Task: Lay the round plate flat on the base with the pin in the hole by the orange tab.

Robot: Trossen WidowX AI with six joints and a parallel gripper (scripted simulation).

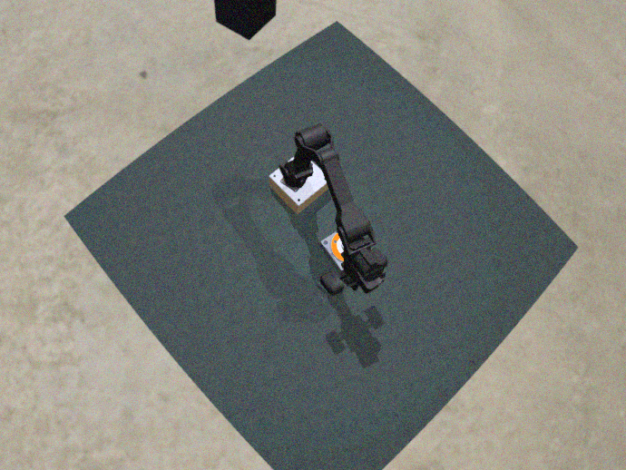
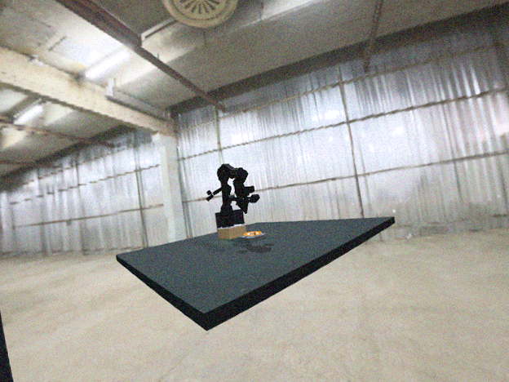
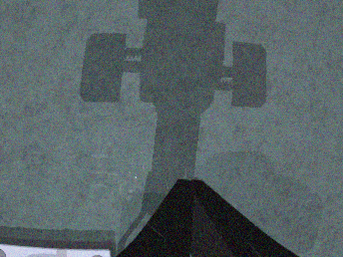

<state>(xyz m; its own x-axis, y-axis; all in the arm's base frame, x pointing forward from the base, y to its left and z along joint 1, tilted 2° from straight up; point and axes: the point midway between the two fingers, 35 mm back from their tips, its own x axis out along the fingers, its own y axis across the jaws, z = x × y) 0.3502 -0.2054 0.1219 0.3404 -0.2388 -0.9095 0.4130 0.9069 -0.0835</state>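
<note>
Orange marks the round plate (image 1: pixel 336 249): a bright ring with a pale centre, only a sliver of it showing past the arm (image 1: pixel 343 202) in the top view. It sits on a small grey square base (image 3: pixel 67 256), whose corner holes show in the wrist view, and the base lies on the dark mat (image 1: pixel 201 278) a short way out from the robot's wooden mounting block (image 1: pixel 298 194).

By its look the plate is a thin, stiff disc, probably light and free to turn about its post. I judge it needs no pinching. A push against the orange tab or the rim, sideways around the post, should swing the hole over the pin and let the plate drop flat. The tab, the hole and the pin cannot be made out in these views, so how far it must turn is unknown.

The gripper (image 1: pixel 365 275) hangs well above the base, just beyond its far edge from the mounting block, and touches nothing. Its fingers are pressed together with nothing between them, forming one blunt tip suited to nudging.
</note>
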